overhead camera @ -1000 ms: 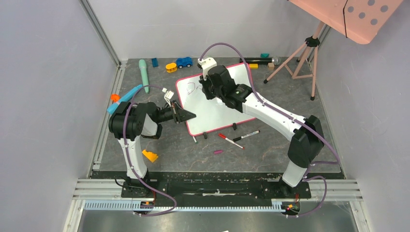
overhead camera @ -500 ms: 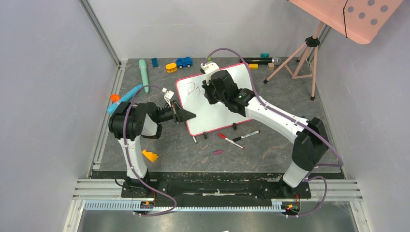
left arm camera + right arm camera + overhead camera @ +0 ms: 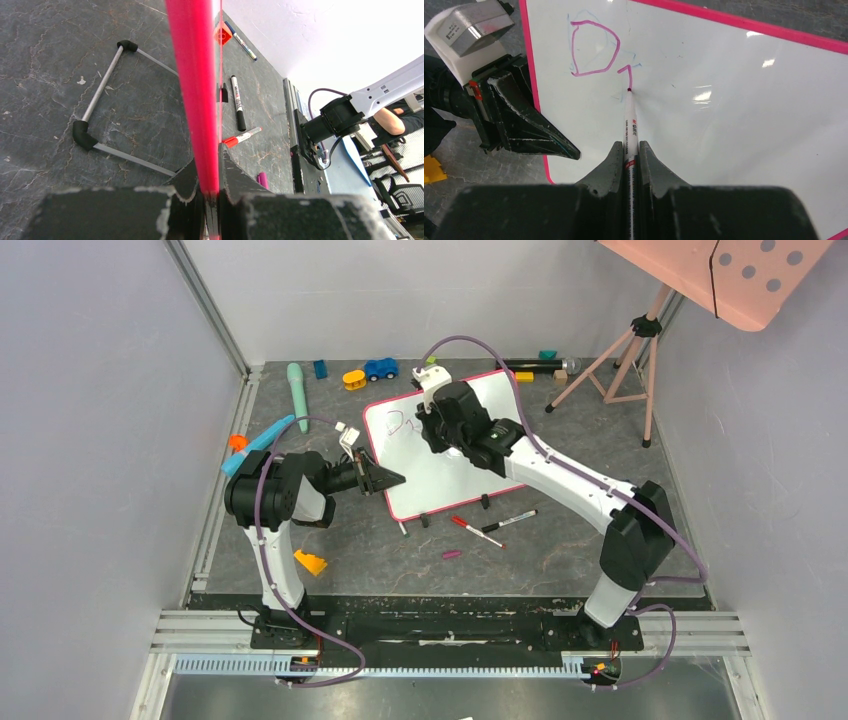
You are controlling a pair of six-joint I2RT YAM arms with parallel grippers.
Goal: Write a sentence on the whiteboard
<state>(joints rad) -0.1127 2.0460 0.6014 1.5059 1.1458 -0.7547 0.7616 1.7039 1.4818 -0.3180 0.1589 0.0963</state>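
From overhead, my two arms match: white link shells between chunky black joint housings. The left arm (image 3: pixel 280 570) and right arm (image 3: pixel 570 485) each stand on a black base plate (image 3: pixel 275 628) toward six o'clock, and a thin purple cable (image 3: pixel 462 338) is strung along each one. A white camera block (image 3: pixel 432 375) caps the right wrist at twelve o'clock. Up close, the left gripper (image 3: pixel 209 172) and right gripper (image 3: pixel 629 150) have black wedge-shaped fingers (image 3: pixel 611 160) with pale, chipped edges. The left wrist's white camera housing (image 3: pixel 471 27) has a grey metal face, with a small red tab (image 3: pixel 472 84) below it at six o'clock.
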